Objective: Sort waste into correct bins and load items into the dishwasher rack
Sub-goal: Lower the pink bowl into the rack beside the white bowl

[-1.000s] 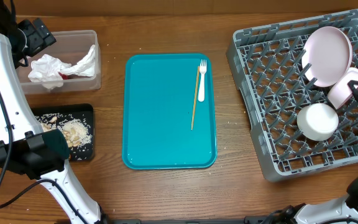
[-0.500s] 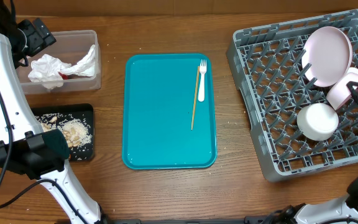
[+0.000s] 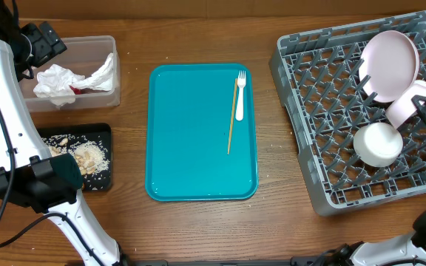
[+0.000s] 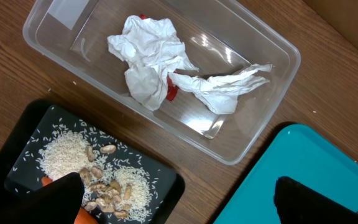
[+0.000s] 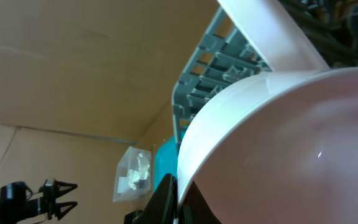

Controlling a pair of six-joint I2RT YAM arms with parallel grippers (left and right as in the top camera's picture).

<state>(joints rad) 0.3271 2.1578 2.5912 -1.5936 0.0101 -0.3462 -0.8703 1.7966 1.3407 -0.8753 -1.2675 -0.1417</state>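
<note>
The wooden desk (image 3: 272, 222) carries everything, with the teal tray (image 3: 191, 140) at its middle. Right of the teal tray sits the grey dishwasher rack (image 3: 324, 96). Up and to the left of the tray is the clear tub (image 3: 114, 74), and down and to the left is the black tray (image 3: 103, 134).

At the rack's side farthest from the tray, a round pale pink plate (image 3: 389, 65) leans upright. Just below it is a pale bowl (image 3: 407, 105), with the right jaws clamped on its rim. A second bowl (image 3: 378, 144) lies nearer the tray.

White napkins (image 3: 58, 83) and a red wrapper (image 4: 171, 92) lie in the tub. The left jaws stand wide apart above it, holding nothing.

A white fork (image 3: 239, 96) and a wooden stick (image 3: 232, 118) lie side by side on the teal tray's right half. Beige food scraps (image 3: 87, 157) cover the black tray.
</note>
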